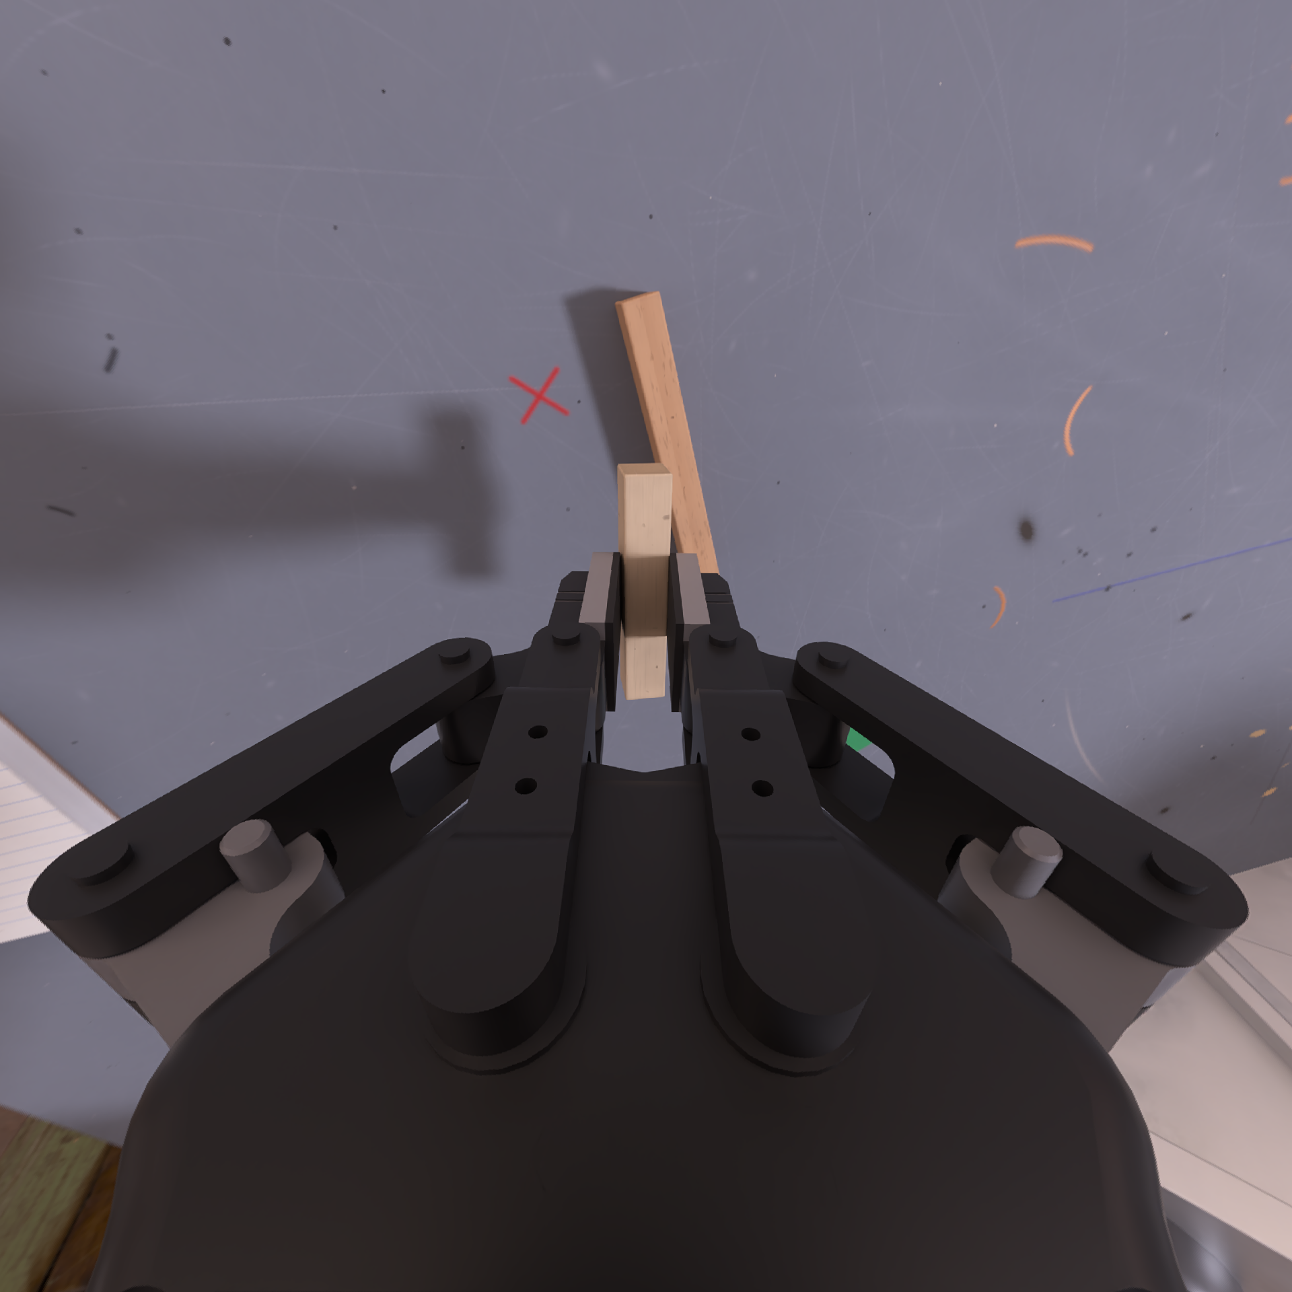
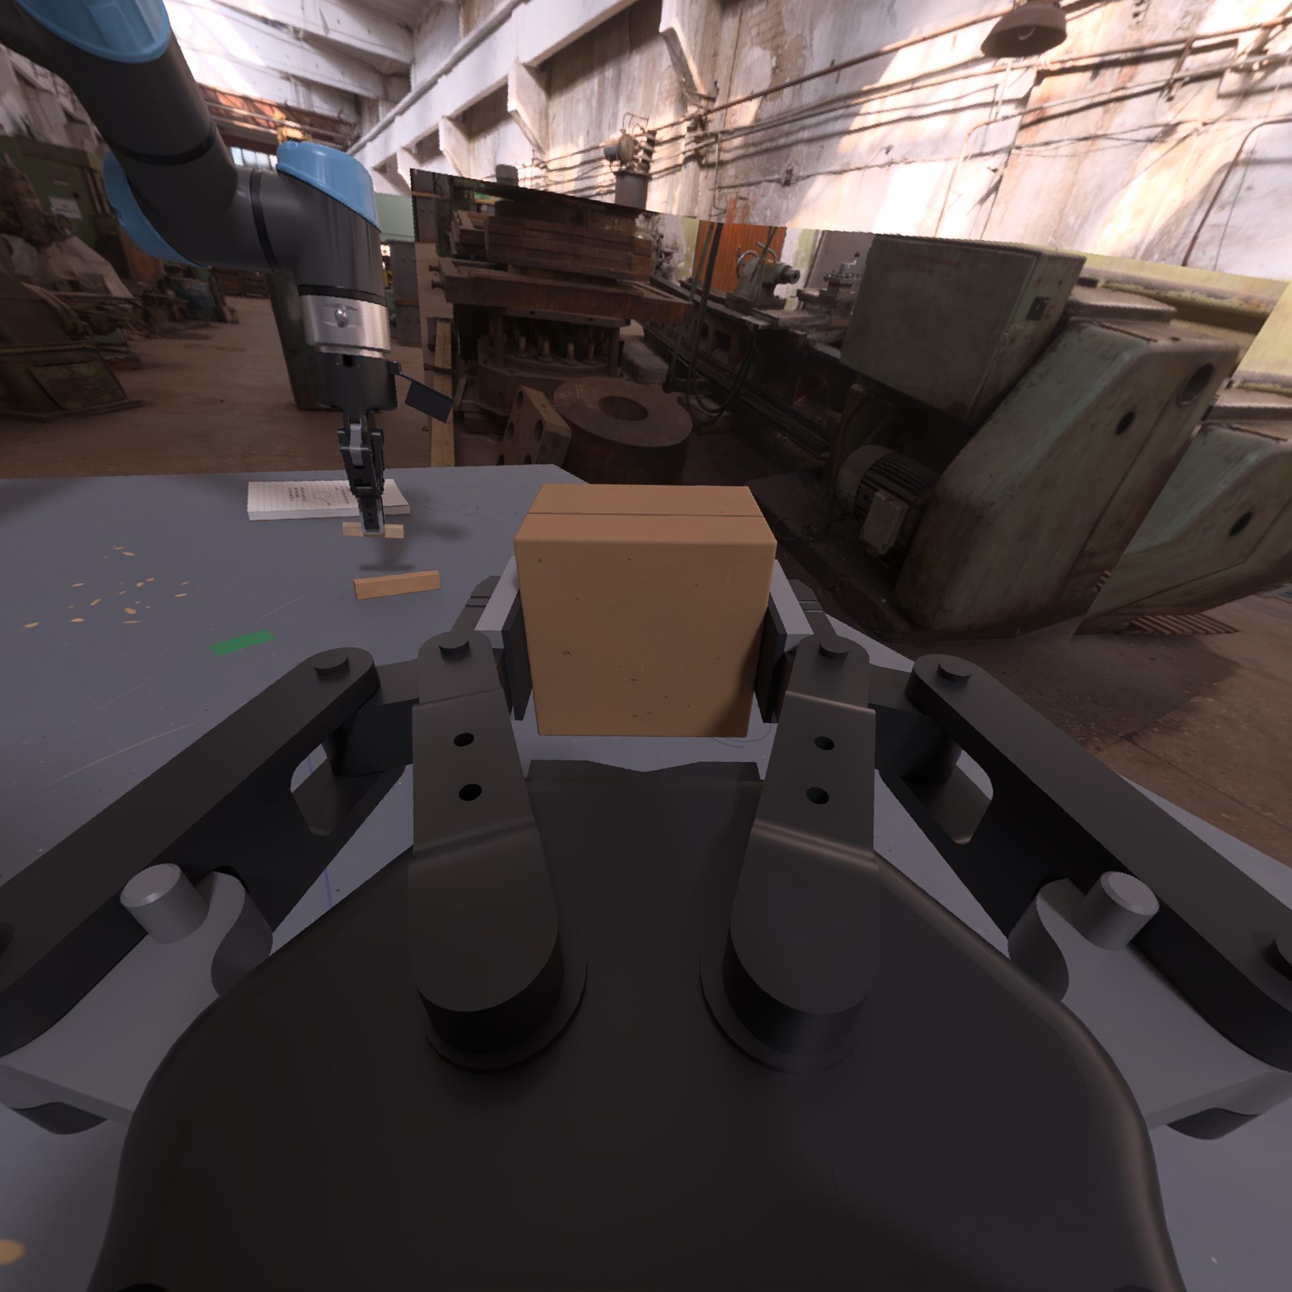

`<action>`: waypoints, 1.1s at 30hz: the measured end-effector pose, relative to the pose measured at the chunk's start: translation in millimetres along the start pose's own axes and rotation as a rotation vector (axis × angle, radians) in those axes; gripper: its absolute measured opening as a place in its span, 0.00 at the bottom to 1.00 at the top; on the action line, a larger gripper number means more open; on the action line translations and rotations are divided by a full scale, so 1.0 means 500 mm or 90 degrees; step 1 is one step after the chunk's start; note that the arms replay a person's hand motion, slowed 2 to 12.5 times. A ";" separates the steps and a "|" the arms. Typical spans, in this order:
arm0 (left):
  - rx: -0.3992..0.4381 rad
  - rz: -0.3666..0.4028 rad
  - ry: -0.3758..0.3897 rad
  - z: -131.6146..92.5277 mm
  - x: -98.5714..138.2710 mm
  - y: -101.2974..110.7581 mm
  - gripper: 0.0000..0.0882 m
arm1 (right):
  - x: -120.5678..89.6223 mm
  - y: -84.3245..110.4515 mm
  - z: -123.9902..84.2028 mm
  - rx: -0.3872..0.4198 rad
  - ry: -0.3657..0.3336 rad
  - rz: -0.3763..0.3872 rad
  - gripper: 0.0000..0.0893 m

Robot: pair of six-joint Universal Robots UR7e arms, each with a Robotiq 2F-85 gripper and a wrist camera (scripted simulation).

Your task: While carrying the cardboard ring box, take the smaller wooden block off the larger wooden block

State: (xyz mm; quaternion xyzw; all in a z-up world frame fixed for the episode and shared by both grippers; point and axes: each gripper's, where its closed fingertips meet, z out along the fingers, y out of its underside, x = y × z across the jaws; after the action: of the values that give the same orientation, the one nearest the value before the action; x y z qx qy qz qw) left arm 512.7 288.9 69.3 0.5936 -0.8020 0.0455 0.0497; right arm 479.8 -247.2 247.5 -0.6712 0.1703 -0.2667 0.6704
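My left gripper (image 1: 644, 584) is shut on the smaller pale wooden block (image 1: 644, 531) and holds it in the air above the grey table. The larger, darker wooden block (image 1: 664, 419) lies flat on the table below and beyond it. In the right wrist view the left gripper (image 2: 372, 529) hangs from its arm with the pale block (image 2: 352, 530) clear above the larger block (image 2: 396, 584). My right gripper (image 2: 643, 622) is shut on the brown cardboard ring box (image 2: 640, 615), held above the table near its far edge.
A white lined notepad (image 2: 300, 500) lies behind the left gripper; it also shows in the left wrist view (image 1: 35, 825). A red cross mark (image 1: 540, 396) and orange scuffs (image 1: 1052, 242) mark the table. A green tape patch (image 2: 241, 642) lies at the left. The table edge (image 2: 559, 470) runs behind the box.
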 end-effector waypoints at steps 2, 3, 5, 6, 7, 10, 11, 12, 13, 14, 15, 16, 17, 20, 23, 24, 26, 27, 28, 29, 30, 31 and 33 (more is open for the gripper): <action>-0.004 0.007 -0.010 -0.015 -0.003 0.004 0.14 | -0.002 0.000 -0.002 0.001 -0.001 -0.001 0.56; -0.007 0.010 -0.015 -0.023 -0.004 0.006 0.14 | -0.002 -0.001 -0.003 0.002 -0.001 -0.001 0.56; -0.012 0.017 -0.026 -0.039 -0.006 0.010 0.14 | -0.003 -0.001 -0.005 0.003 -0.002 -0.001 0.56; -0.014 0.022 -0.032 -0.047 -0.006 0.012 0.14 | -0.004 -0.001 -0.006 0.004 -0.002 -0.001 0.56; -0.017 0.027 -0.037 -0.055 -0.005 0.013 0.14 | -0.004 -0.001 -0.007 0.004 -0.002 -0.001 0.56; -0.023 0.045 -0.052 -0.080 0.000 0.015 0.14 | -0.005 -0.001 -0.011 0.006 -0.002 0.000 0.56; -0.025 0.051 -0.058 -0.088 0.002 0.015 0.14 | -0.006 -0.001 -0.013 0.006 -0.002 0.000 0.56; -0.028 0.056 -0.064 -0.096 0.005 0.015 0.14 | -0.006 -0.001 -0.015 0.006 -0.001 0.000 0.56; -0.031 0.062 -0.072 -0.104 0.008 0.015 0.14 | -0.007 0.000 -0.016 0.006 -0.001 0.000 0.56; -0.034 0.068 -0.079 -0.113 0.011 0.014 0.14 | -0.007 0.000 -0.018 0.006 0.000 0.000 0.56; -0.038 0.074 -0.086 -0.121 0.015 0.014 0.14 | -0.007 0.000 -0.020 0.006 0.000 0.000 0.56; -0.042 0.082 -0.094 -0.129 0.020 0.013 0.14 | -0.007 0.000 -0.022 0.007 0.001 -0.001 0.56; -0.046 0.090 -0.101 -0.137 0.025 0.011 0.14 | -0.008 0.000 -0.024 0.007 0.002 -0.001 0.56; -0.064 0.117 -0.119 -0.160 0.046 0.006 0.14 | -0.009 0.000 -0.031 0.006 0.004 0.000 0.56; -0.085 0.143 -0.137 -0.181 0.073 -0.001 0.14 | -0.010 0.001 -0.038 0.006 0.006 0.001 0.56; -0.094 0.152 -0.142 -0.187 0.083 -0.004 0.14 | -0.010 0.001 -0.040 0.007 0.006 0.001 0.56; -0.115 0.174 -0.153 -0.198 0.104 -0.009 0.14 | -0.012 0.001 -0.045 0.007 0.008 0.000 0.56; -0.127 0.185 -0.157 -0.202 0.116 -0.011 0.14 | -0.012 0.000 -0.047 0.008 0.008 0.000 0.56; -0.139 0.197 -0.162 -0.206 0.128 -0.014 0.14 | -0.013 0.000 -0.050 0.008 0.009 0.000 0.56; -0.151 0.209 -0.166 -0.210 0.141 -0.017 0.14 | -0.014 0.000 -0.052 0.009 0.010 -0.001 0.56; -0.164 0.220 -0.170 -0.212 0.153 -0.020 0.14 | -0.015 0.000 -0.055 0.009 0.011 -0.001 0.56; -0.177 0.232 -0.174 -0.213 0.167 -0.024 0.14 | -0.016 0.000 -0.058 0.010 0.012 -0.001 0.56; -0.204 0.256 -0.180 -0.214 0.194 -0.030 0.14 | -0.017 0.000 -0.064 0.010 0.013 -0.001 0.56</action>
State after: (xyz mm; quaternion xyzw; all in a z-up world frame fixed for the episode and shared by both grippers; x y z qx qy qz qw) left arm 501.8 206.6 188.4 0.4080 -0.8994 -0.1557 0.0206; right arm 454.1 -267.8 245.2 -0.6630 0.1745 -0.2756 0.6738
